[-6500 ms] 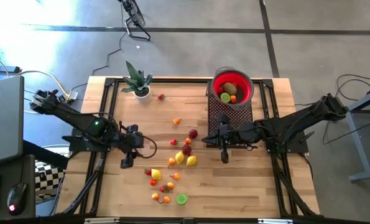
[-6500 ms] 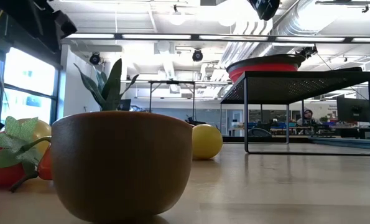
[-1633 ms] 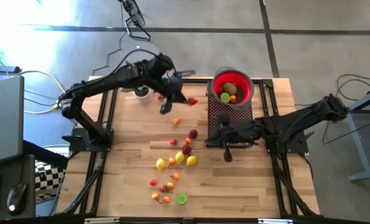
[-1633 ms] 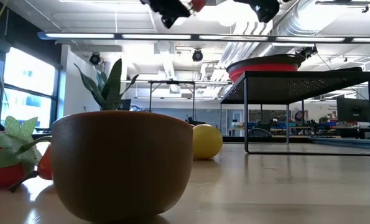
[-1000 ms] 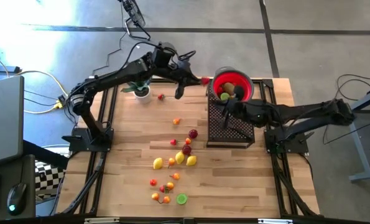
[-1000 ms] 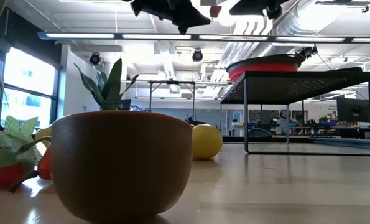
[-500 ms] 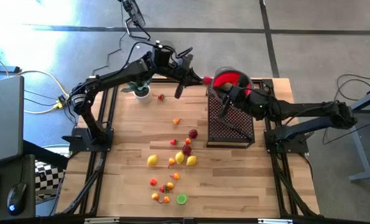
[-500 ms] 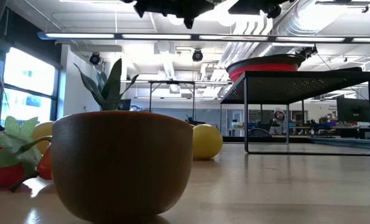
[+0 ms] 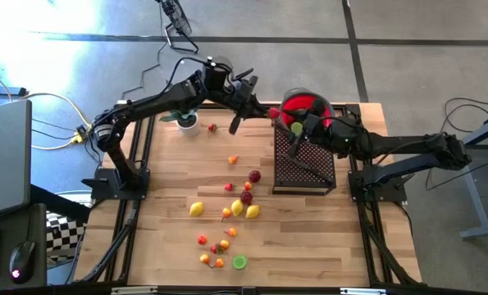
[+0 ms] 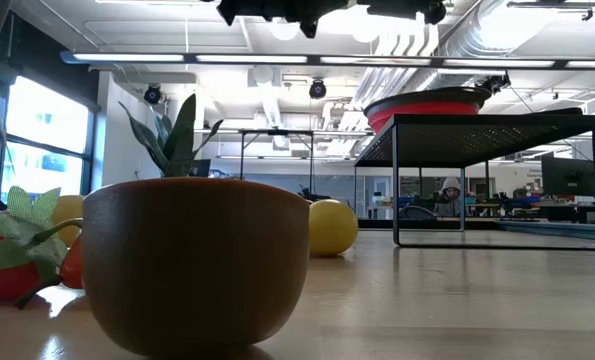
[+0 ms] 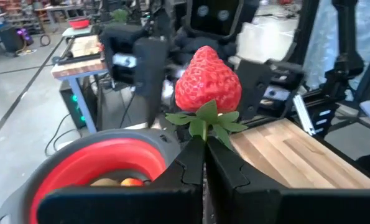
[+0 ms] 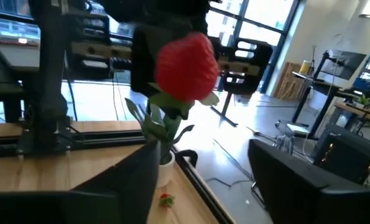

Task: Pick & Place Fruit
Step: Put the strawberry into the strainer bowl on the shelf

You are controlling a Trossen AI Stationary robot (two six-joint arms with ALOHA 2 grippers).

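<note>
My left gripper (image 9: pixel 264 106) reaches out from the far left, shut on a red toy strawberry (image 11: pixel 208 78) beside the red bowl (image 9: pixel 313 108). The bowl stands on a black mesh stand (image 9: pixel 305 160) and holds a few fruits. My right gripper (image 12: pixel 203 149) hovers open over the bowl's near-left rim, facing the strawberry (image 12: pixel 185 65). Its fingers stand apart below the strawberry and do not touch it. Several small fruits (image 9: pixel 237 209) lie on the wooden table. My left gripper pinches the strawberry's green leafy cap (image 11: pixel 203 121) between its two fingertips. The fingers run about level, coming from the table's left. The red body sticks out past the fingertips, lifted clear of the table and bowl.
A potted spiky plant (image 9: pixel 180 106) stands at the far left of the table, under the left arm. A brown rounded object (image 10: pixel 197 265) sits close in front of the low camera, with a yellow fruit (image 10: pixel 332 227) behind it. Bare wood lies at the near right.
My right gripper has swung toward the table's far edge and come close to the strawberry over the bowl's rim. My left gripper has picked up the strawberry and carried it up to beside the bowl. A yellow fruit on the table has rolled toward the left edge.
</note>
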